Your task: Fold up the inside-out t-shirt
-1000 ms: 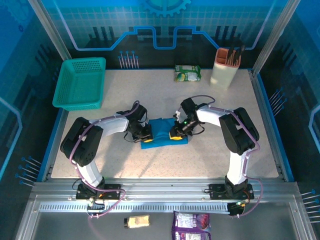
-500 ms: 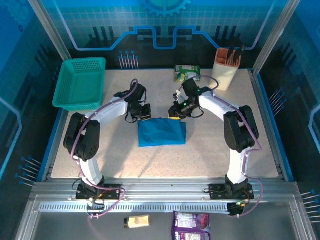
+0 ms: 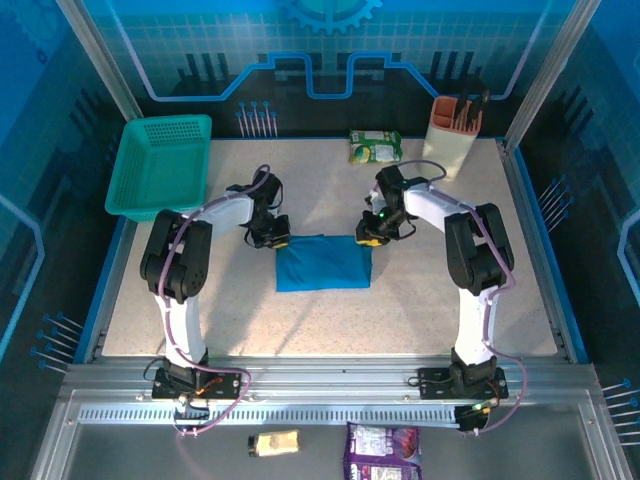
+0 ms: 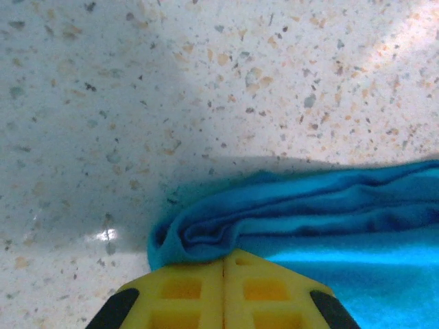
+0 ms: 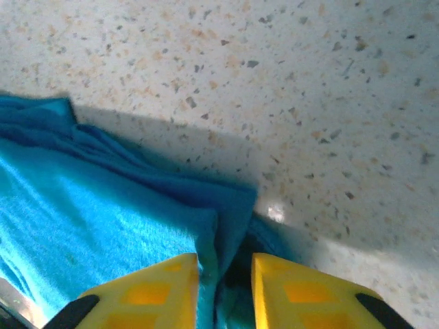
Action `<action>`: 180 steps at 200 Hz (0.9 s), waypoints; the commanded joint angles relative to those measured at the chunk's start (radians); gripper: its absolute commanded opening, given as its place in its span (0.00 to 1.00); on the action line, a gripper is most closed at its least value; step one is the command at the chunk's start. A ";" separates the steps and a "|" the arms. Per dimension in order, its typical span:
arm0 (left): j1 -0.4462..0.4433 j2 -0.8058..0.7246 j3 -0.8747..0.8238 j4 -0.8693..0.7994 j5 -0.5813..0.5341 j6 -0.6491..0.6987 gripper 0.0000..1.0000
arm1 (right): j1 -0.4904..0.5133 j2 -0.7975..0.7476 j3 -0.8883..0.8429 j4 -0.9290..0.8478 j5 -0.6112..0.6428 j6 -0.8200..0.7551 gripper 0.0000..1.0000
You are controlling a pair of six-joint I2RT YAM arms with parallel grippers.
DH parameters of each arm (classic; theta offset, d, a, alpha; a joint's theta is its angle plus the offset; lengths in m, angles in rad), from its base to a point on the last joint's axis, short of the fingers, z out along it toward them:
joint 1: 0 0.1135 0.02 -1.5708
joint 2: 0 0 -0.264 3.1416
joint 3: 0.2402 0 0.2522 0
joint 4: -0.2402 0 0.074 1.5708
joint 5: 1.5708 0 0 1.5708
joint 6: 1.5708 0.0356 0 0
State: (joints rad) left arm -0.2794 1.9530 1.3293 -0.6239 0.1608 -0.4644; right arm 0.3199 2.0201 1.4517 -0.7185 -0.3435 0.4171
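Cloth of the medium-blue t-shirt [image 3: 322, 263] lay folded into a flat rectangle at the middle of the speckled table [image 3: 420, 300] in the top view, its seams and sleeves too faint to make out. The left gripper [image 3: 276, 239] sat at the rectangle's upper left corner and the right gripper [image 3: 368, 237] at its upper right corner. Both were too small and dark there for their jaws to be read.

In the left wrist view the two yellow fingers [image 4: 182, 291] were clenched together along one thin seam at the bottom edge of the frame. A bunched, rolled corner of the shirt touched their tips, and whether any cloth was caught beneath them was hidden.

In the right wrist view the yellow fingers [image 5: 158, 284] stood slightly apart at the bottom edge, cut off by the frame. A folded shirt edge lay in the gap, but whether they pinched it could not be told.

A teal mesh basket [image 3: 160, 166] stood at the upper left of the table, a green snack packet [image 3: 375, 147] at the upper middle, and a beige holder [image 3: 447, 140] with dark handles at the upper right. A yellowish packet [image 3: 273, 442] and a purple packet [image 3: 383, 452] lay at the bottom of the frame, the purple one cut off by the lower edge.
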 commanded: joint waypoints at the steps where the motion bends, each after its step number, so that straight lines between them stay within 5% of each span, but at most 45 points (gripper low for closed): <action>1: 0.001 -0.122 -0.022 0.003 0.007 -0.002 0.09 | -0.002 -0.071 -0.005 -0.019 0.003 -0.022 0.33; 71: 0.034 -0.184 -0.108 -0.009 0.096 -0.008 0.07 | 0.005 0.033 0.047 -0.027 -0.036 -0.051 0.42; 105: 0.034 -0.131 -0.137 0.082 0.204 -0.033 0.04 | 0.022 0.036 0.058 -0.003 -0.081 -0.043 0.33; 154: 0.034 -0.020 -0.079 0.084 0.206 -0.037 0.04 | 0.048 -0.041 0.069 -0.034 -0.048 -0.020 0.00; 180: 0.036 0.039 -0.042 -0.003 0.124 -0.043 0.02 | 0.065 -0.119 0.062 -0.087 0.001 -0.006 0.00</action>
State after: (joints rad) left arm -0.2497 1.9335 1.2388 -0.5556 0.3378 -0.4961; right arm 0.3626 2.0071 1.4940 -0.7372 -0.3817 0.3954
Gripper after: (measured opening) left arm 0.052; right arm 0.068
